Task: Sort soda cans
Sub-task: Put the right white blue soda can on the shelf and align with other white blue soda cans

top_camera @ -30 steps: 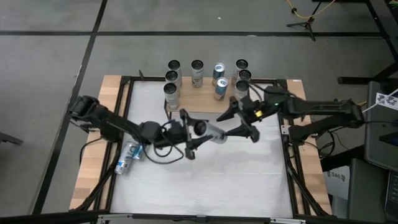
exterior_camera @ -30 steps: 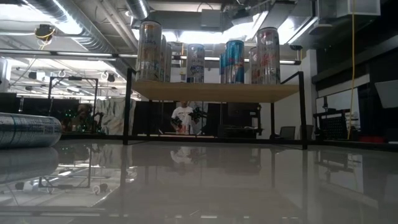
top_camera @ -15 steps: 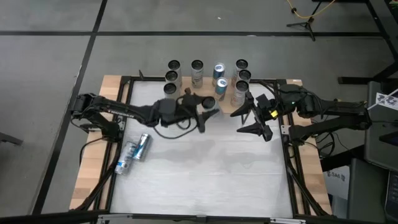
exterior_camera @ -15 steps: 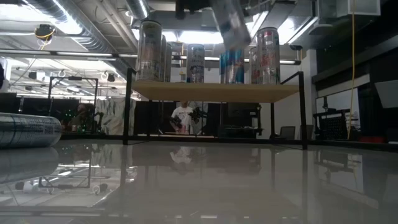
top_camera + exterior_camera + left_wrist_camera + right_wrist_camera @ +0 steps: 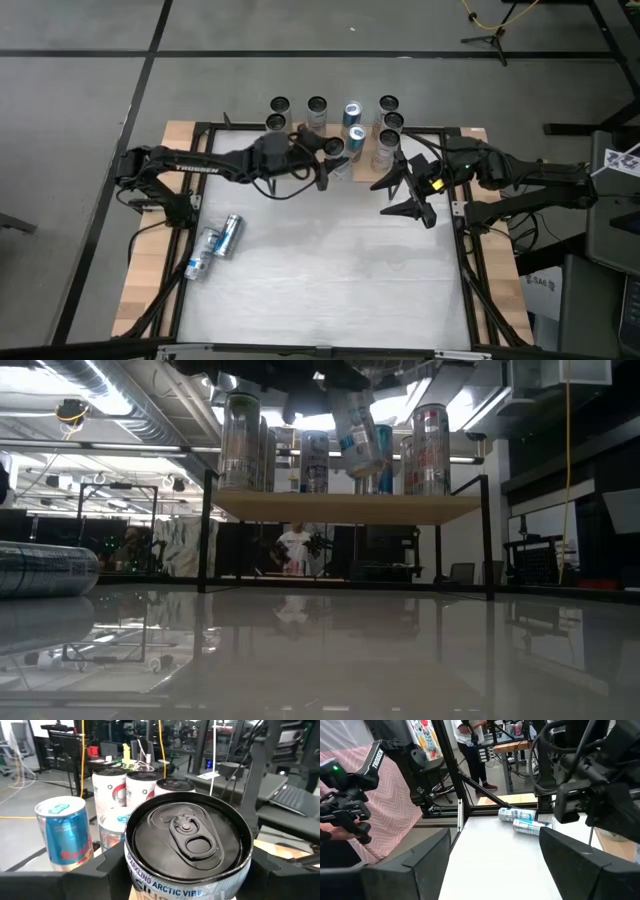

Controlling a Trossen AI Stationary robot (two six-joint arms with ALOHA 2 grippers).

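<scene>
Gripping a dark-topped can (image 5: 187, 845), left gripper (image 5: 325, 165) hovers above shelf (image 5: 345, 507).

Your two arms are dark, near black, built of slim tubular links with bulkier rounded joints. The left arm (image 5: 200, 168) carries white "TROSSEN" lettering along its forearm link. Black cables loop loosely beside its wrist. The right arm (image 5: 530, 178) shows a small green light near its wrist. Its fingers (image 5: 420, 865) are broad, flat, matte black wedges with angled edges.

wooden shelf (image 5: 345, 506), black frame (image 5: 207, 530), person (image 5: 293, 546)
</scene>
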